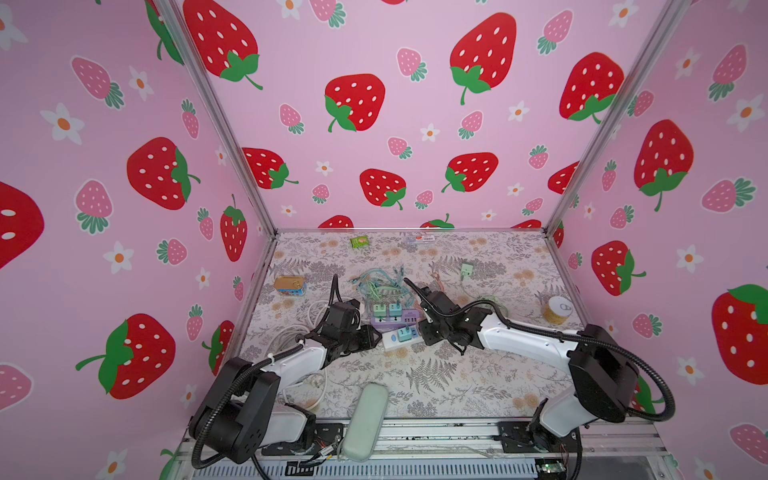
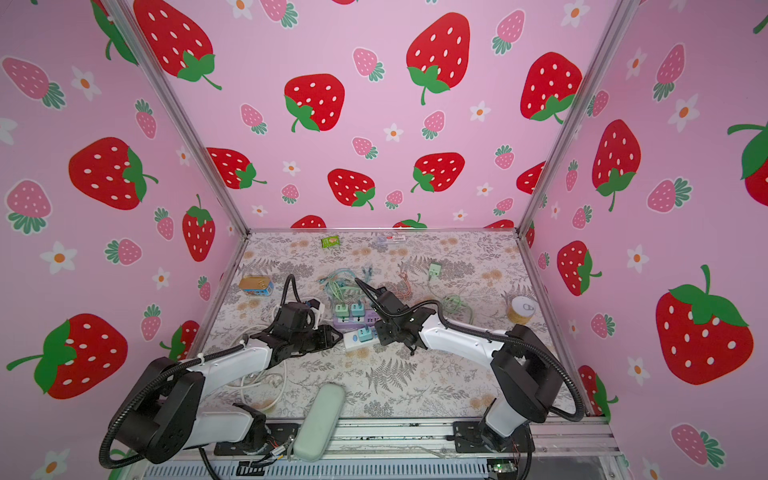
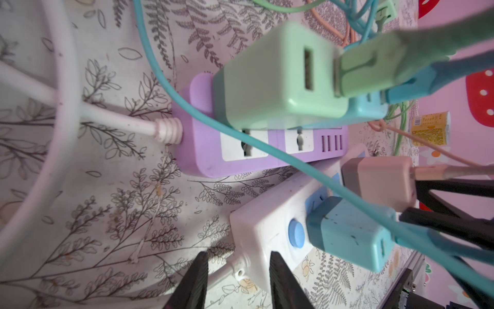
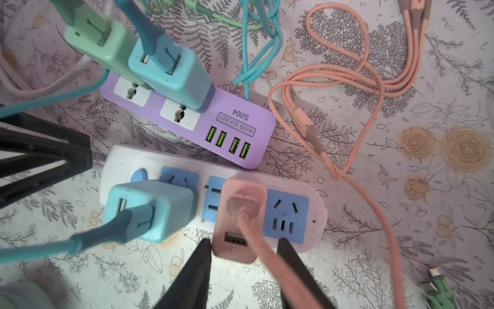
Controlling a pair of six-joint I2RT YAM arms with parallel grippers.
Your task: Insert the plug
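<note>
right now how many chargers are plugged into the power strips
4: a green charger and a blue charger on the purple strip; a second blue charger and a pink charger on the white strip. None looks hidden.

You've got two strips touching mid-surface (image 1: 457,374): rear power strip (image 4: 240,125) just behind front power strip (image 4: 120,160). Rear adapter pair (image 1: 378,309) sits side by side on the rear strip. On the front strip, switch-end adapter (image 4: 149,208) sits left of mid adapter (image 4: 235,240). Cable tangle (image 1: 376,282) lies behind the strips. Tin (image 1: 289,286) is far left, can (image 1: 558,310) far right, case (image 1: 365,419) at the front edge.
</note>
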